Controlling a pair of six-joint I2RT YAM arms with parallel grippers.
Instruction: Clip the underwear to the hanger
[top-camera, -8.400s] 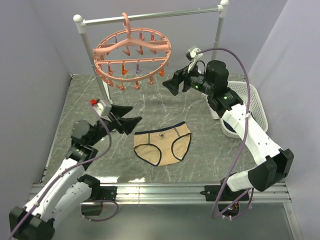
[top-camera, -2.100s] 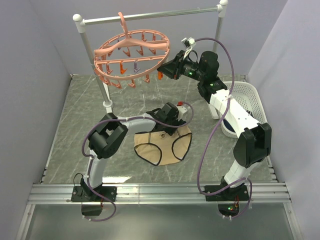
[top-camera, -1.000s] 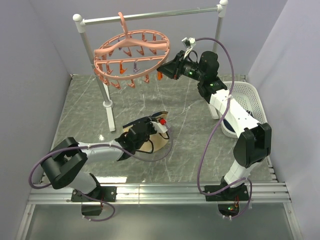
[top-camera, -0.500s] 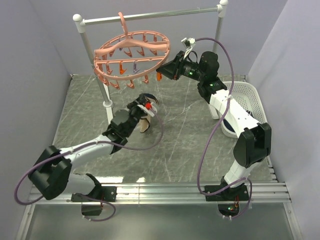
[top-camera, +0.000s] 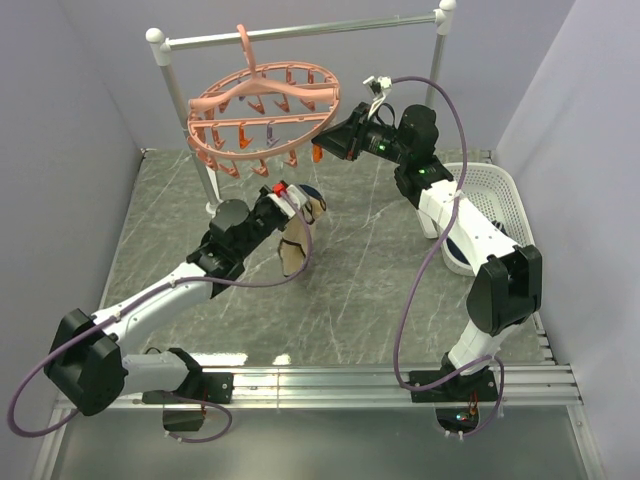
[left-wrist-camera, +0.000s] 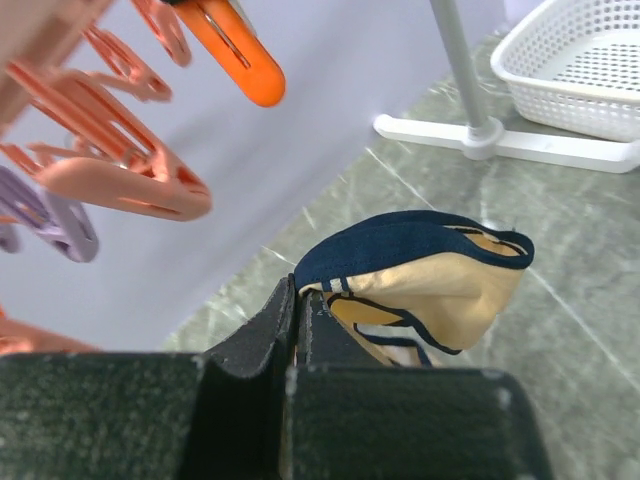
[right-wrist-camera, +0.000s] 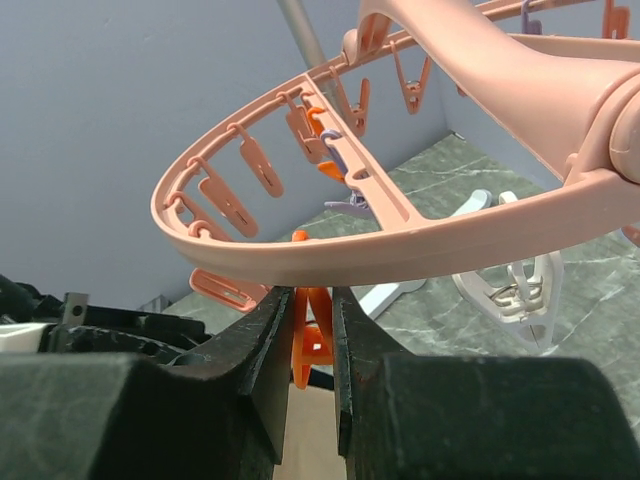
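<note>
Up off the tabletop (top-camera: 380, 290) since a second ago, the underwear (top-camera: 297, 242) hangs from the left hand (left-wrist-camera: 300, 300), clamped on its navy waistband, below the hanger (right-wrist-camera: 400, 245). Right hand (right-wrist-camera: 312, 310) pinches an orange clip (right-wrist-camera: 316, 350). Next, I judge: feed the waistband into that clip

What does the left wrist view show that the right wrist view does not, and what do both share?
Left wrist only: the left claw shut on the underwear, plus a white basket. Right wrist only: the right claw shut on an orange clip under the hanger. Both: the hanger's pink clips and the marble table.
</note>
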